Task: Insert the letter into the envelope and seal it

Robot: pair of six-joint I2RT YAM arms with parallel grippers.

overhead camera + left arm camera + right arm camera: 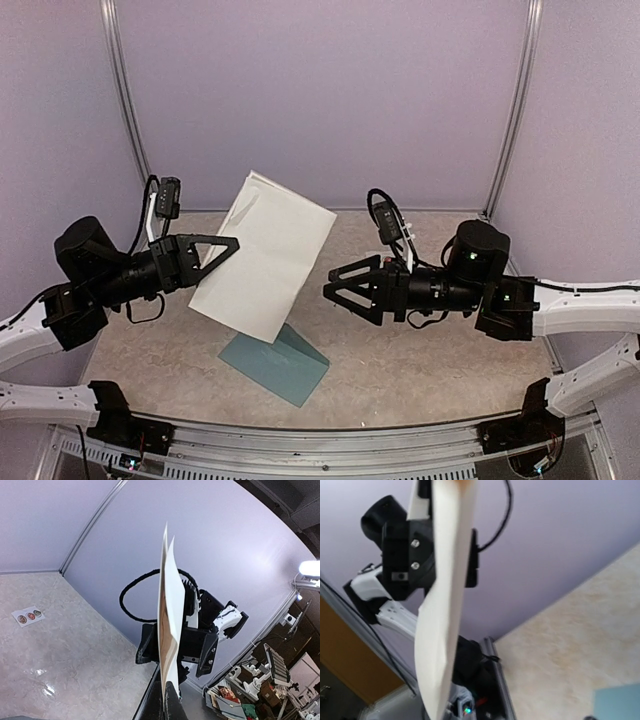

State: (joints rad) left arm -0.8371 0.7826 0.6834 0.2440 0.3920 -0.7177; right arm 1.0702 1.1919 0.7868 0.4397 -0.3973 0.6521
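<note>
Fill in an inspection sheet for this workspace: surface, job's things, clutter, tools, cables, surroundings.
Surface: beige marbled table.
Job's things: letter held up in the air, seemingly folded; envelope flat on the table below it.
Clutter: sticker strip lying on the table.
Tools: left tool shut on the letter's edge; right tool beside the letter, holding nothing, open.
Cables: left cable and right cable, black, looping at the wrists.
Surroundings: lilac walls, metal frame posts.
</note>
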